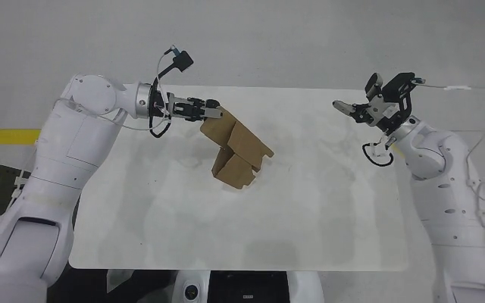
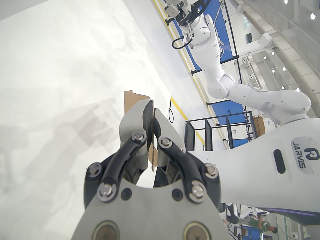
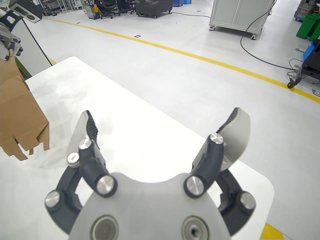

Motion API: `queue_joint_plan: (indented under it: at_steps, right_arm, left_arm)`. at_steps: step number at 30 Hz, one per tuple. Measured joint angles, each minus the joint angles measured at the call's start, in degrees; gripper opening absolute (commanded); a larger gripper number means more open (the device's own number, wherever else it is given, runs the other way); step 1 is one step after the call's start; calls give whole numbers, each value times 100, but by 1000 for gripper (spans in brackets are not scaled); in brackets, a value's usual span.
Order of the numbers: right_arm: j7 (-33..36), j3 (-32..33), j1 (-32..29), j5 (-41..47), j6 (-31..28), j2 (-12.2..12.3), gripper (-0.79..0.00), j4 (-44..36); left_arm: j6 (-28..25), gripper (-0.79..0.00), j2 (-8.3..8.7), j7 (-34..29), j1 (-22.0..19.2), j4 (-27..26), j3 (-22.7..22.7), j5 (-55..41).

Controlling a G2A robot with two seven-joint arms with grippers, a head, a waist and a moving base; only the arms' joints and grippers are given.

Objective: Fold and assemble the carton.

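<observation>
Left arm (image 1: 95, 98) is held extended inward, forearm roughly level. Left gripper (image 1: 214, 111) (image 2: 150, 116) is clamped on the carton (image 1: 239, 148) at one edge, with the pads (image 2: 147, 112) pressed against both faces of the cardboard. Right arm (image 1: 432, 148) is kept well apart at the right side, elbow bent. Right gripper (image 1: 342, 108) (image 3: 162, 112) is spread wide and pointed toward the left arm.

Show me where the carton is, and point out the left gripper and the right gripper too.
carton (image 1: 238, 148), top view, on its brown upper panel.
left gripper (image 2: 150, 113), left wrist view, midway between its fingertips, shut on the carton's edge.
right gripper (image 3: 162, 113), right wrist view, midway between its open fingertips.
</observation>
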Motion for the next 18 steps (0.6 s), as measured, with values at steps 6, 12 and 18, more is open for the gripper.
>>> queue_joint_plan:
  at_steps: [6, 12, 18]
  right_arm:
    - [1027, -310, 325, 1236, -774, 5, 0, 254]
    - [2335, -884, 717, 2704, -1332, 11, 0, 632]
    - [3360, -1551, 1037, 3929, -1448, 4, 0, 727]
  left_arm:
    - [74, -785, 45, -163, 135, -215, -61, 67]
    - [210, -785, 37, -424, 166, -419, 96, -88]
    - [281, -785, 65, -494, 135, -632, 324, -139]
